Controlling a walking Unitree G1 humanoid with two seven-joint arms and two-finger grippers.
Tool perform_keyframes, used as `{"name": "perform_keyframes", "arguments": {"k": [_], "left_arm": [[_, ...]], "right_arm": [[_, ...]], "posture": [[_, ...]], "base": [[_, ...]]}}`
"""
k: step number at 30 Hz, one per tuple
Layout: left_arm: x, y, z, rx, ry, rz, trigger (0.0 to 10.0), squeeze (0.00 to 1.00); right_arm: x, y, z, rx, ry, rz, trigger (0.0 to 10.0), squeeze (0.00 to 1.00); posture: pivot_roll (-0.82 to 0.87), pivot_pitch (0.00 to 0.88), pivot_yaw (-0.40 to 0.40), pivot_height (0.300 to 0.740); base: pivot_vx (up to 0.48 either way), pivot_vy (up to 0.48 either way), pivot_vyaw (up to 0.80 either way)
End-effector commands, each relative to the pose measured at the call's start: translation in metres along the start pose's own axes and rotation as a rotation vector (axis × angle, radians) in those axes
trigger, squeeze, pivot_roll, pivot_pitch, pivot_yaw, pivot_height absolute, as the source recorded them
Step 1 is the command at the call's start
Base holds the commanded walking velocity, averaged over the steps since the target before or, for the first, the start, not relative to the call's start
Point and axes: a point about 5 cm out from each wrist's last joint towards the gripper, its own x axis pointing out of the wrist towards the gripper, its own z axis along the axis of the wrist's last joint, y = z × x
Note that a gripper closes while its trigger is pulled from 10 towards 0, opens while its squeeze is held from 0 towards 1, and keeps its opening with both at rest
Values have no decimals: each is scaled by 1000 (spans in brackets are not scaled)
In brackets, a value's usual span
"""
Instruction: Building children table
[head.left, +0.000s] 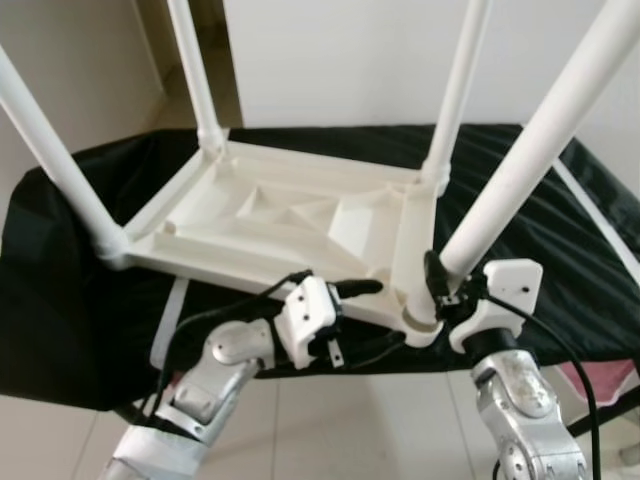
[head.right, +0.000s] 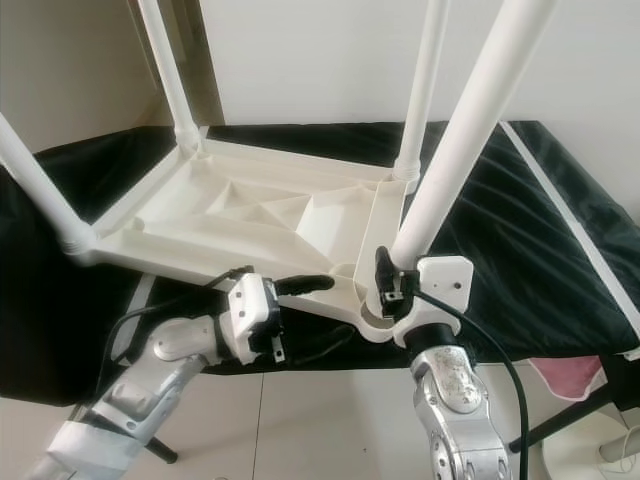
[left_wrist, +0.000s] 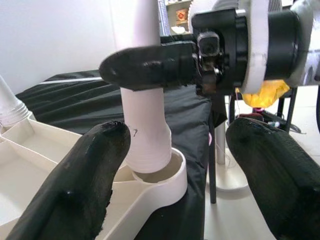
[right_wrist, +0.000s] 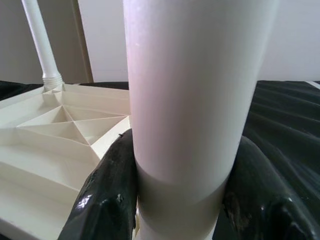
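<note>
while the white tabletop (head.left: 290, 225) lies upside down on the black surface (head.left: 560, 270), the right claw (head.left: 440, 283) grips a leg (head.left: 530, 150) at its socket. the left claw (head.left: 345, 300) hovers unclenched beside it

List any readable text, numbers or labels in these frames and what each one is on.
"7": a small dark mark on the lower end of the white table leg, just above the corner socket of the upturned table top, seen in the left wrist view. It reads as a 7 but is faint.

Nothing else is legible: no brand or label shows on the table top, the other legs, the black cloth or the right gripper.
</note>
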Motion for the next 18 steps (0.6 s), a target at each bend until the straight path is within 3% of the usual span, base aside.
{"name": "perform_keyframes", "arguments": {"k": [1, 18], "left_arm": [[-1, -2, 0, -15, 2, -18, 10000, 0], [-8, -1, 1, -39, 10, -3, 10000, 0]], "right_arm": [[-1, 2, 5, -4, -30, 19, 10000, 0], [-13, 6, -4, -47, 15, 178, 10000, 0]], "posture": [[-55, 0, 21, 740], [-44, 4, 16, 740]], "base": [[0, 0, 0], [0, 0, 0]]}}
